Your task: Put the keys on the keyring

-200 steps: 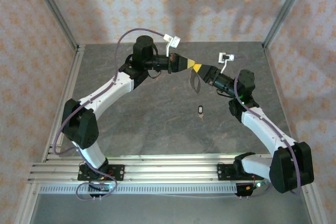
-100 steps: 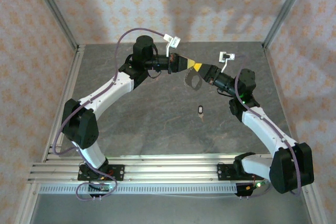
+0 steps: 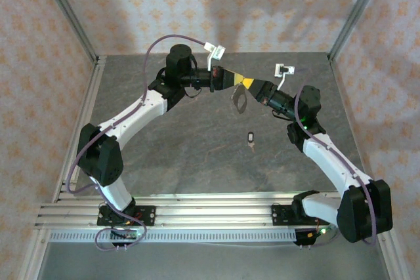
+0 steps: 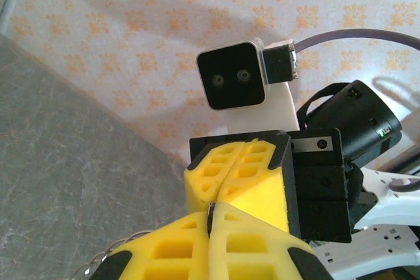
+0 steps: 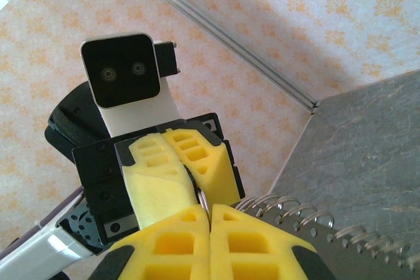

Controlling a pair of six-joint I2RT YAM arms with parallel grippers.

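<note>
Passing the keyring (image 3: 239,101) from one arm to the other looks like the step in hand. Just above the middle of the top view the left jaws and right jaws meet tip to tip, both closed tight, and the silvery loop hangs slantwise under the join. In the right wrist view, a thin arc of the keyring (image 5: 201,199) runs from the left arm's yellow fingers (image 5: 157,187) into the seam of the right arm's own, so both seem to pinch it. Its chain (image 5: 292,214) trails toward the lower right. The key (image 3: 252,138) lies alone on the desk (image 3: 184,155), below the jaws and well apart, near frame centre. One arm should hold firmly before the other lets go, leaving most of the loop clear. Releasing both together would drop it, and a grip crowding the loop would block threading.
</note>
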